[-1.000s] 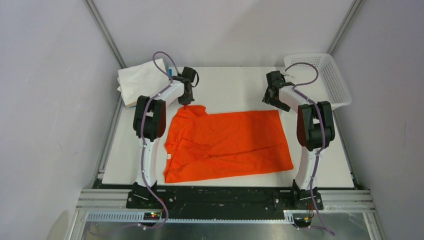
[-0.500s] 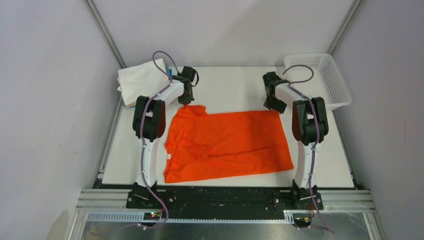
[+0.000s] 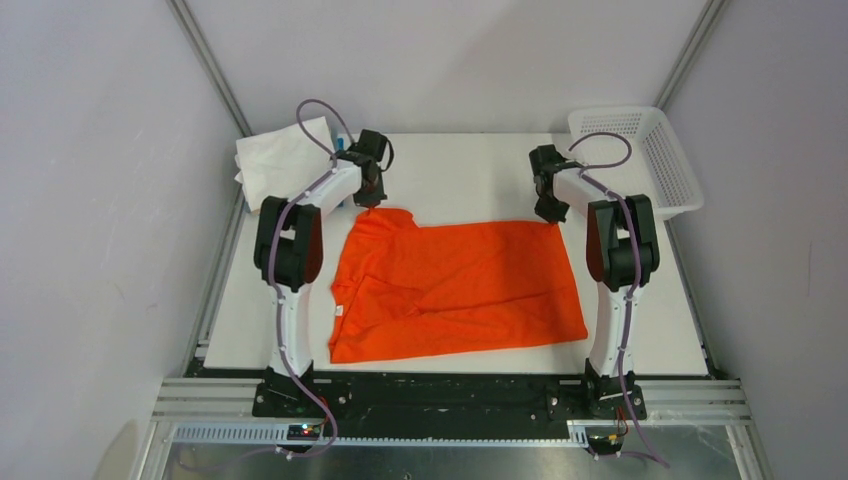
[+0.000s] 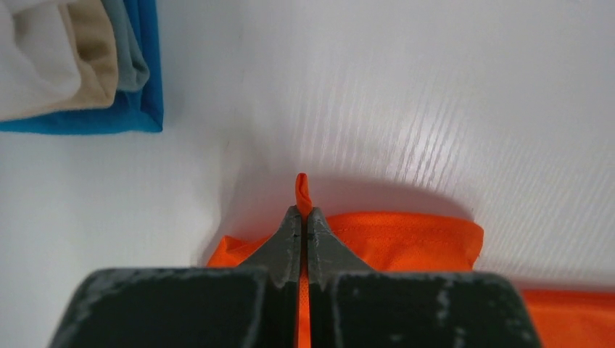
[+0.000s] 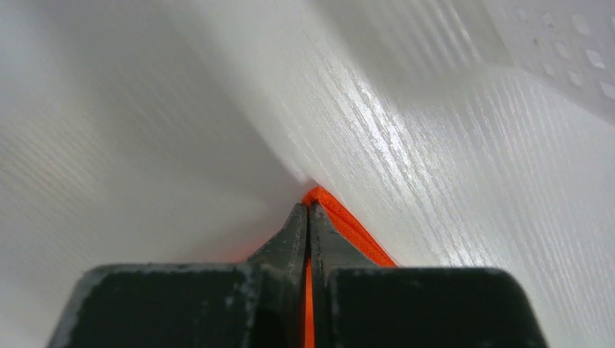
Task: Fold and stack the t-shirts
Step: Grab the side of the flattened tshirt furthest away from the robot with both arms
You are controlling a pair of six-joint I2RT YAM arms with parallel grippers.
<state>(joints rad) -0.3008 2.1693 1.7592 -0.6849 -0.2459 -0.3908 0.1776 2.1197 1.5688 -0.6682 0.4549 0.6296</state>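
Note:
An orange t-shirt [image 3: 455,285] lies spread flat in the middle of the white table. My left gripper [image 3: 372,205] is shut on its far left corner; a twist of orange cloth [image 4: 302,190] pokes out past the pinched fingers. My right gripper [image 3: 550,217] is shut on the far right corner, where the orange hem [image 5: 348,228] shows between and beside the jaws. A pile of folded shirts [image 3: 285,160] sits at the back left, white on top; in the left wrist view the pile [image 4: 80,65] shows white, beige and blue layers.
A white mesh basket [image 3: 655,155] stands at the back right corner of the table [image 3: 460,170]. Metal frame rails run along the table's sides and front. Grey walls close in the back and both sides.
My right gripper came down to the shirt's far right corner and closed on it. My left gripper kept its hold on the far left corner and shifted slightly.

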